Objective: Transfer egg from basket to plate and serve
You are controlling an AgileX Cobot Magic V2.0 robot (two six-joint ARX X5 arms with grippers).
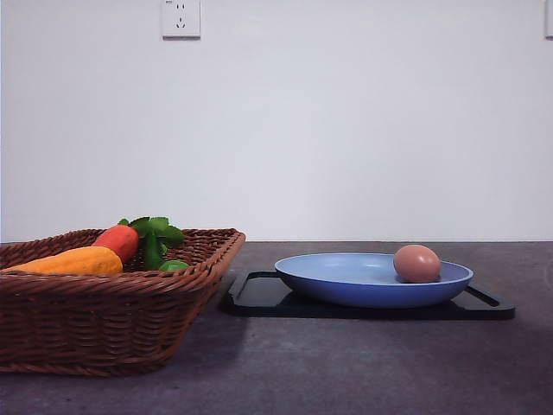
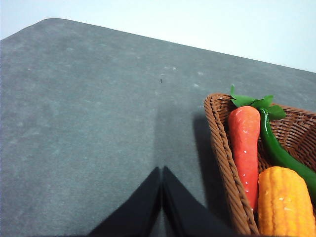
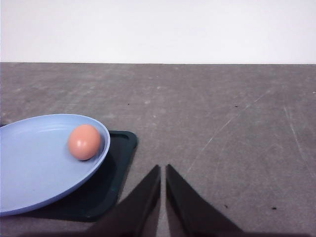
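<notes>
One egg (image 1: 416,263) already lies in the plate (image 1: 346,281), right of centre in the front view. We judge our right hand (image 3: 163,170), clenched and empty, nearer, the plate at its frame's lower left; our left hand (image 2: 161,173), also clenched, sits beside the basket (image 2: 219,143).

No readable text, label, brand, number or sign anywhere in the front or wrist views.

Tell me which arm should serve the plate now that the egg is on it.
Right, probably. The right end effector has the plate with the egg and the tray close ahead of it. The left end effector sits beside the basket, away from the plate. Both look shut and empty.
</notes>
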